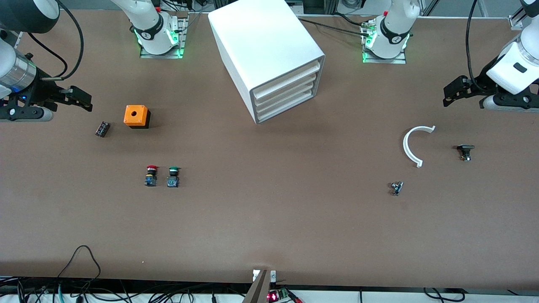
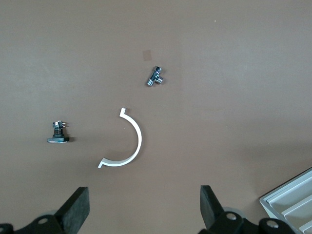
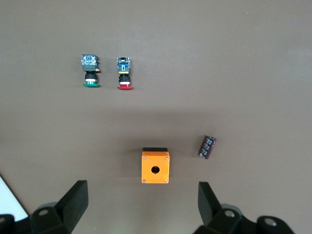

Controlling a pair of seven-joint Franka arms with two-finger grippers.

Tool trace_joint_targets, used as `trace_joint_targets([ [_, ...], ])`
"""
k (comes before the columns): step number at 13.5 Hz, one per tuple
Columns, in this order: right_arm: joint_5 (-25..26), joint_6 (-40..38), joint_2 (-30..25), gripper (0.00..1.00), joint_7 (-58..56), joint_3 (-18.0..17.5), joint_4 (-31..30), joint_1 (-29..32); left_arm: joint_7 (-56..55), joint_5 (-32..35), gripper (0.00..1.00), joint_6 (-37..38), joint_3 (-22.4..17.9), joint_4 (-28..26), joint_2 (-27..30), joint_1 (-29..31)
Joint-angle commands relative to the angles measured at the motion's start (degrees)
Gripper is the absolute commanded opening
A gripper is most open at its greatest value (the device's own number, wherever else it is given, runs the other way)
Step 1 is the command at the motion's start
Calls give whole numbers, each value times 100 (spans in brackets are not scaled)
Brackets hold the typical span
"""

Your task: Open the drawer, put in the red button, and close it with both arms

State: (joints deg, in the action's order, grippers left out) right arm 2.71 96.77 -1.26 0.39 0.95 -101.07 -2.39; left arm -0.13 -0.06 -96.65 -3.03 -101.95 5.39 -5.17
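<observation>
The cabinet point(image 1: 269, 59) sits between the two arm bases, turned at an angle, and each middle drawer point(image 1: 284, 97) is shut flush with the ones above and below. That closeness is the main risk: a finger aimed at the thin front edge could catch a neighbouring drawer, or push the whole skewed cabinet.

The left gripper point(image 1: 449, 93) hangs over the table toward the left arm's end, fingers spread and empty, with the cabinet well off toward the table's middle. The right gripper point(image 1: 82, 99) hangs over its own end, likewise spread and empty.

The red button point(image 1: 151, 175) stands well ahead of the right gripper, just beside the green button point(image 1: 173, 176) (an easy mix-up, or a knock-over while grasping).

Only the right wrist view shows the buttons' bodies clearly apart; only the front view shows all four drawers.
</observation>
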Motion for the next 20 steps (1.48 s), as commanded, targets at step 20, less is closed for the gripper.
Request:
trace_joint_targets([
  [20,37,-35,38,100,-92,-7,141,10,566,-790,100,401,372,430,-1601,-54],
])
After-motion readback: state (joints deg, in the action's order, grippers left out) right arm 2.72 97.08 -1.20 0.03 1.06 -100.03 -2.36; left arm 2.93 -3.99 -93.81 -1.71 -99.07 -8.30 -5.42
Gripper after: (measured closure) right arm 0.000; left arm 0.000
